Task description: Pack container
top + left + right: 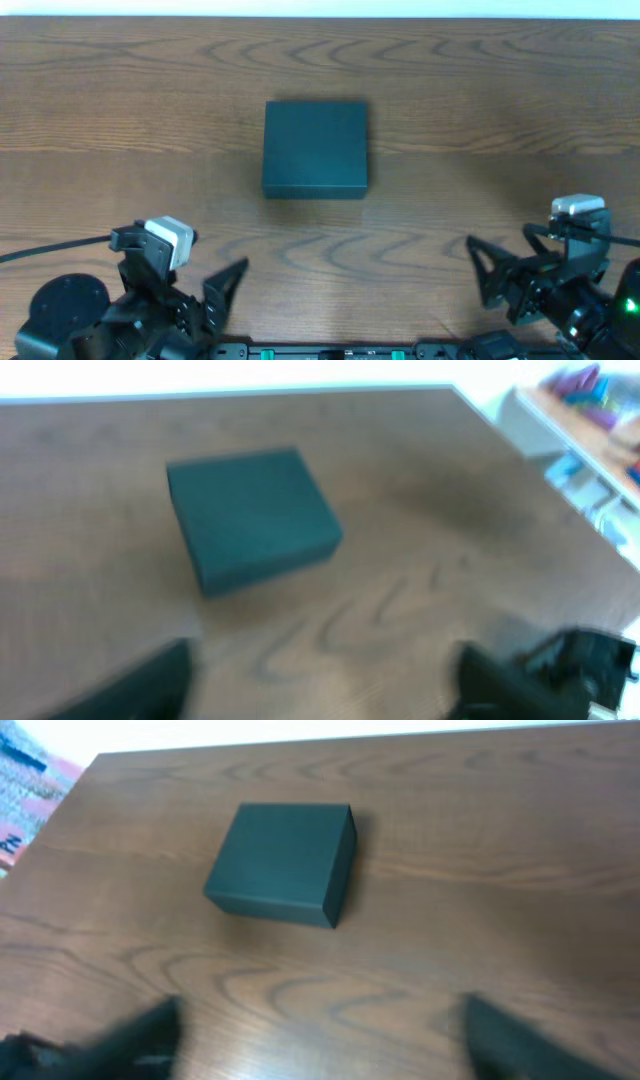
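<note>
Container (315, 148) x1, lid prob. closed, mid table (500, 100). Arms x2: left gripper (320, 682), right gripper (320, 1035) both spread wide, empty.

Brown wood-grain counter (100, 100), dark swirling grain lines, fills the overhead view. The container (316, 148) lies flat on it, just off centre toward 12 o'clock. It is a dark teal-black matte square box, lid shut, sides roughly square to the counter's far edge. A thin shadow falls on its 6 o'clock side.
</note>
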Robot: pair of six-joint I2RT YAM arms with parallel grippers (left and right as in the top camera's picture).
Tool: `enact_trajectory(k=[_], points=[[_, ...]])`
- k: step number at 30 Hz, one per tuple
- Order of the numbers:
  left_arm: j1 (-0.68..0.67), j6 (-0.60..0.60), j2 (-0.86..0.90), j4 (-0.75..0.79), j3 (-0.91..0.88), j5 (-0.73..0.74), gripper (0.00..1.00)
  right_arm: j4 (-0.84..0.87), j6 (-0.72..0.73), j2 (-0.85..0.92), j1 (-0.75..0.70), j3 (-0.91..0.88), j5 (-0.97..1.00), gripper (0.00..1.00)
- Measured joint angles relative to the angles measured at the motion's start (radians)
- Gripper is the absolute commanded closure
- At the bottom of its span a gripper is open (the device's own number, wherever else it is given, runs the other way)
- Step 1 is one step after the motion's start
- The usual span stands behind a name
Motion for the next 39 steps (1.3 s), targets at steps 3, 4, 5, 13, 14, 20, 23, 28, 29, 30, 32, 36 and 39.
enact_trajectory(k=[3,4,5,13,14,20,23,28,29,30,32,36,39], points=[[0.000,0.002,-0.001,-0.109,0.000,0.008,0.05,-0.031,0.002,0.000,0.000,-0.001,0.000,0.01],[0.000,0.002,-0.005,-0.137,0.000,0.010,0.05,-0.037,0.002,0.000,0.000,-0.001,0.000,0.01],[0.000,0.000,-0.011,-0.157,0.000,0.011,0.04,-0.043,0.002,0.000,0.000,-0.001,0.000,0.01],[0.000,-0.052,-0.188,-0.182,0.002,0.029,0.05,-0.056,0.002,0.000,0.000,-0.002,0.000,0.01],[0.000,-0.061,-0.198,-0.199,0.002,0.023,0.05,-0.056,0.002,0.000,0.000,-0.002,0.000,0.01],[0.000,-0.081,-0.205,-0.454,0.005,-0.077,0.04,-0.058,0.002,0.000,0.000,-0.002,0.000,0.01],[0.000,-0.089,-0.205,-0.497,0.006,-0.103,0.04,-0.058,0.002,0.000,0.000,-0.002,0.000,0.01],[0.000,-0.089,-0.205,-0.497,0.006,-0.121,0.05,-0.059,0.002,0.000,0.000,-0.002,0.000,0.01],[0.000,-0.089,-0.205,-0.499,0.006,-0.126,0.05,-0.059,0.002,0.000,0.000,-0.002,0.000,0.01],[0.000,-0.089,-0.206,-0.500,0.006,-0.127,0.05,-0.059,0.002,0.000,0.000,-0.002,0.000,0.01],[0.009,-0.089,-0.237,-0.468,-0.006,-0.148,0.04,-0.059,0.002,0.000,0.000,-0.002,0.000,0.01],[0.070,-0.027,-0.395,-0.124,-0.071,-0.190,0.05,-0.059,0.002,0.000,0.000,-0.002,0.000,0.01],[0.135,0.136,-0.492,0.058,-0.187,-0.168,0.05,-0.060,0.002,0.000,0.000,-0.002,0.000,0.01]])
